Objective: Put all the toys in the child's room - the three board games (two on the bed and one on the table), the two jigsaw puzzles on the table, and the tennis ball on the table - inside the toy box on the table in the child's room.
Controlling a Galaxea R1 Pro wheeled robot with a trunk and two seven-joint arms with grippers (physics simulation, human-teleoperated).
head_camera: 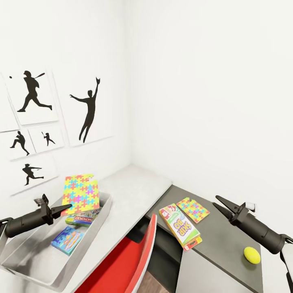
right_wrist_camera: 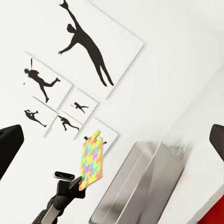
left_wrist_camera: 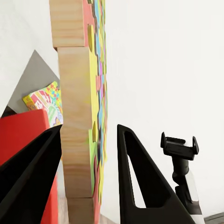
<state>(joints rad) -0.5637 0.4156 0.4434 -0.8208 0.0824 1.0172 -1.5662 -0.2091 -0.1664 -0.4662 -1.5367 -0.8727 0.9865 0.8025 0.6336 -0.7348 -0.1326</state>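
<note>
- Here: white-walled corner; baseball posters on left wall. Pale table top steps down to dark cabinet section.
- Toy box on pale top, holding Monopoly box and small blue game.
- On dark section: SKIP-BO box, second jigsaw just beside it, tennis ball apart.
- Red chair back below the table edge.
- Left gripper reaches over toy box, jaws clamped on tilted jigsaw puzzle edge.
- Right gripper hovers above dark section, jaws parted, holding nothing.
</note>
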